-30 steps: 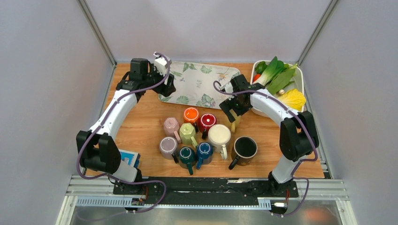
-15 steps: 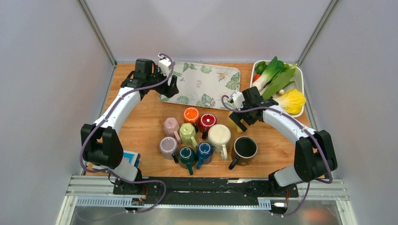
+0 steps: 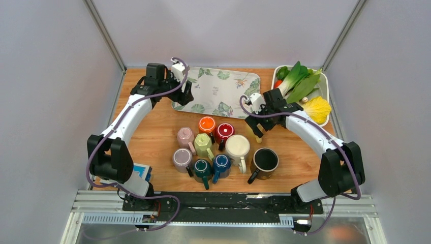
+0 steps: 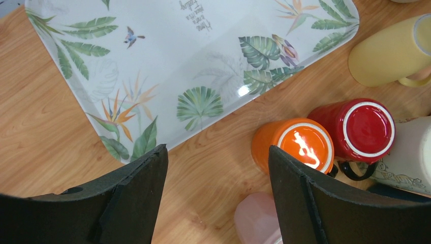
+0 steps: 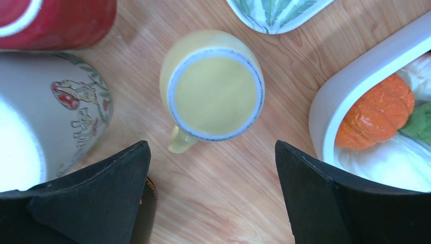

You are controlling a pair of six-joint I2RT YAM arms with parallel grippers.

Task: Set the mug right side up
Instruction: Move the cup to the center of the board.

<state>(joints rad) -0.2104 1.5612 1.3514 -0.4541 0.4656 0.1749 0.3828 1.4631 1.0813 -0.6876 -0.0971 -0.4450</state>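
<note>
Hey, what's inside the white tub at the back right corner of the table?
Visible: leafy greens, a yellow leafy vegetable, a small orange pumpkin and something red at the rim of the tub. Whatever lies beneath the greens is covered.

Overhead camera looks down (from behind); close wrist cameras share yellow mug [image 5: 213,86].

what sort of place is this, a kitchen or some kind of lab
Most likely a robot test bench, not a kitchen: grey panels wall in a wooden table, two arms are bolted to a metal frame at its near edge, and the mugs, tray and vegetable bin look like staged props.
</note>
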